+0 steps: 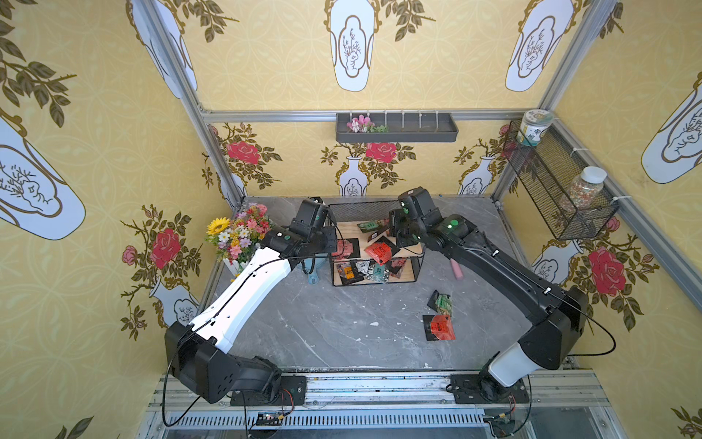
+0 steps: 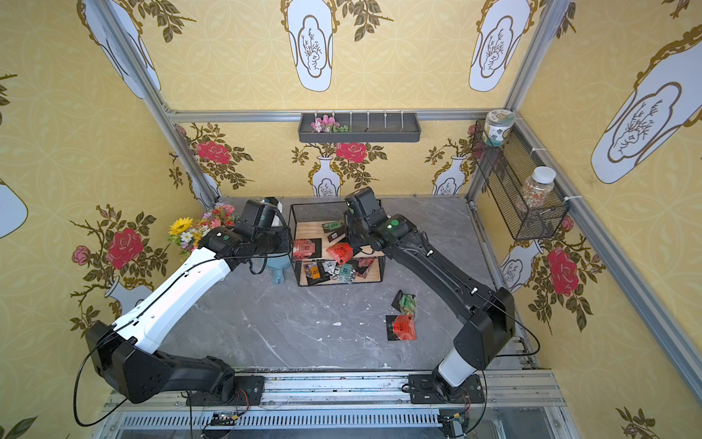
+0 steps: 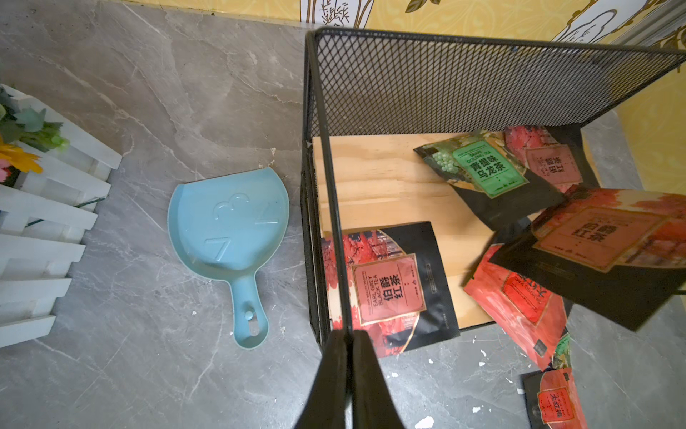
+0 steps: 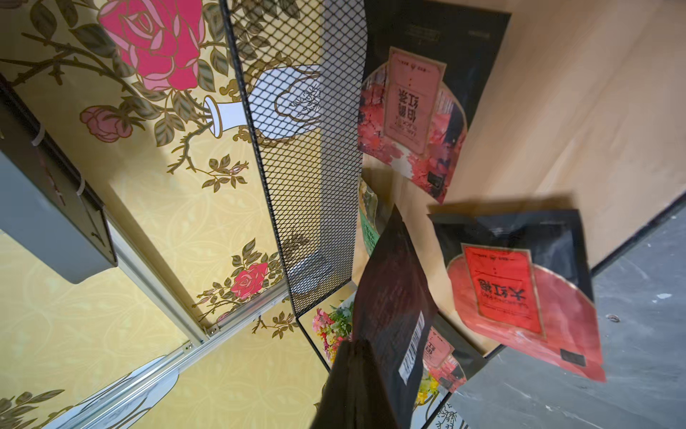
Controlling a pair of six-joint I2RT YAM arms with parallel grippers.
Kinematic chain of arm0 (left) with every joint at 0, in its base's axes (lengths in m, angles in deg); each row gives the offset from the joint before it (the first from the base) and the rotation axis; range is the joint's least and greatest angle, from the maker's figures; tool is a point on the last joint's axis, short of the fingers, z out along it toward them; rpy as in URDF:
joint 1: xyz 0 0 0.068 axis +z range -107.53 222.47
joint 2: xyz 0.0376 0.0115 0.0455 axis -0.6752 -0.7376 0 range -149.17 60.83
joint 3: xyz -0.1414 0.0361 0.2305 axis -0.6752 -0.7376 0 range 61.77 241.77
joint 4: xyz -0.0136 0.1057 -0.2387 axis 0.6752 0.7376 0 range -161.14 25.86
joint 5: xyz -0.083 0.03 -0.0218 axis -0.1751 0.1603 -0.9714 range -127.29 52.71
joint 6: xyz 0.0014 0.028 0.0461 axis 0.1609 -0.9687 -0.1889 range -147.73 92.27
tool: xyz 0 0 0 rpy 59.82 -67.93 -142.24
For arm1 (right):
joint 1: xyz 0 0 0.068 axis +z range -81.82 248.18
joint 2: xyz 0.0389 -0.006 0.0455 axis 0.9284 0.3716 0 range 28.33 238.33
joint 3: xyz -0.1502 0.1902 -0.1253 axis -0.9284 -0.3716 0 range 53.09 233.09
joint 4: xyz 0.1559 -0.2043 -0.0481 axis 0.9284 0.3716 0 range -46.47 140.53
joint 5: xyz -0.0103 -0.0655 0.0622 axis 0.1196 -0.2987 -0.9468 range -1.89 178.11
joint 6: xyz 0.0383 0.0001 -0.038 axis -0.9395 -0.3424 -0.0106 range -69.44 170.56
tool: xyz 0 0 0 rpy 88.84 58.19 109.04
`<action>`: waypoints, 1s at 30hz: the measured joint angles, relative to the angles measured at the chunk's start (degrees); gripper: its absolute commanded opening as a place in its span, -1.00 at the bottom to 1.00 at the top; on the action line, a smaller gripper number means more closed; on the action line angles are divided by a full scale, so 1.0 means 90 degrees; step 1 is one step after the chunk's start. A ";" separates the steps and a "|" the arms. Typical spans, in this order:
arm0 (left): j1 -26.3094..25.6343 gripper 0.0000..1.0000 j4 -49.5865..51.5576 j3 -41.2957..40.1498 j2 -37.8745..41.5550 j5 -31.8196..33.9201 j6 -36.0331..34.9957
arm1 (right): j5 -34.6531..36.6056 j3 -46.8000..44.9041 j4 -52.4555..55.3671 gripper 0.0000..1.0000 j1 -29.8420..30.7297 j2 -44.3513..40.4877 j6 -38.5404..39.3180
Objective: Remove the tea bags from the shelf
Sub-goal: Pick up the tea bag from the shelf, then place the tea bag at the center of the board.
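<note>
Tea bags (image 1: 380, 252), small flat black-edged foil sachets, litter the two-tier black wire shelf (image 1: 357, 209) beneath the right jaws. Left gripper (image 3: 345, 349) pinches its side wire, seemingly steadying it. Right gripper (image 4: 358, 347) pinches one black sachet (image 4: 393, 297) upright: the extraction step. Next, carry it clear and release.

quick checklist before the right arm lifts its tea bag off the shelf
1. Grip: right gripper shut on the black-backed tea bag: ok.
2. Brace: left gripper clamped on a side wire of the shelf: ok.
3. Held bag free of the mesh back: cannot tell.
4. Neighbour: red tea bag overhangs the front edge of the top board: not ok, may get knocked.
5. Shelf emptied: not ok, tea bags lie on both boards.
</note>
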 measured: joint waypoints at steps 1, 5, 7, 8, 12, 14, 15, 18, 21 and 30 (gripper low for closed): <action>0.0000 -1.00 0.0000 0.0000 -0.0002 -0.0002 0.0000 | -0.0012 0.0017 0.0002 -1.00 0.0010 -0.0010 -0.0002; 0.0000 -1.00 0.0000 0.0000 -0.0002 0.0000 0.0000 | -0.0015 0.0041 -0.0024 -1.00 0.0024 -0.0085 -0.0019; 0.0000 -1.00 0.0000 0.0000 -0.0002 -0.0002 0.0000 | -0.0022 0.0041 -0.0061 -1.00 0.0029 -0.0104 -0.0017; 0.0000 -1.00 0.0000 0.0000 -0.0002 0.0000 0.0000 | -0.0029 0.0041 -0.0090 -1.00 0.0032 -0.0119 -0.0015; 0.0000 -1.00 0.0000 0.0000 -0.0002 0.0000 0.0000 | -0.0066 0.0010 -0.0102 -1.00 0.0039 -0.0287 0.0027; 0.0000 -1.00 0.0000 0.0000 -0.0002 0.0000 0.0000 | -0.0068 -0.0036 -0.0075 -1.00 0.0051 -0.0413 0.0027; 0.0000 -1.00 0.0000 0.0000 -0.0002 0.0000 0.0000 | -0.0068 -0.0051 -0.0068 -1.00 0.0061 -0.0478 0.0029; 0.0000 -1.00 0.0000 0.0000 -0.0005 0.0000 0.0000 | -0.0066 -0.0068 -0.0010 -1.00 0.0075 -0.0673 0.0046; 0.0000 -1.00 0.0005 0.0012 -0.0017 0.0000 0.0000 | -0.0063 -0.0104 0.0083 -1.00 0.0078 -0.0908 0.0209; 0.0000 -1.00 0.0005 0.0012 -0.0012 0.0002 0.0000 | -0.0886 -0.2208 -0.0488 -1.00 -0.0571 -0.2416 0.1763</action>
